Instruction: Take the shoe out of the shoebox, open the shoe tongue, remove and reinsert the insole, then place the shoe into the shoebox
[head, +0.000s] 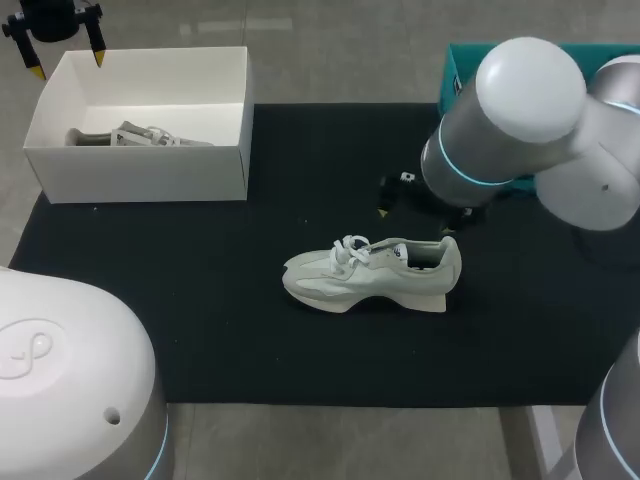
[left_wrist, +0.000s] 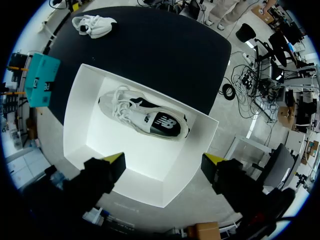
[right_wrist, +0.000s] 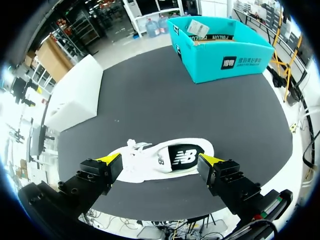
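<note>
The shoe (head: 372, 272) stands upright on the black mat (head: 200, 300), toe pointing toward my left side, well apart from the white shoebox (head: 140, 175). It looks light and soft-bodied, with pale mesh and suede-like panels over a thick foam sole (head: 400, 300) and loose white laces (head: 348, 250) that could snag a fingertip. The upper will likely give under a pinch, so the firmer heel collar (head: 430, 255) or the sole's sides seem the best places to take hold, leaving the tongue free. The right gripper (right_wrist: 160, 161) hovers over the shoe, jaws spread wide and holding nothing. The left gripper (left_wrist: 164, 159) hangs above the stiff cardboard shoebox, also wide open and empty — a second shoe (left_wrist: 142, 117) sits upright inside.
</note>
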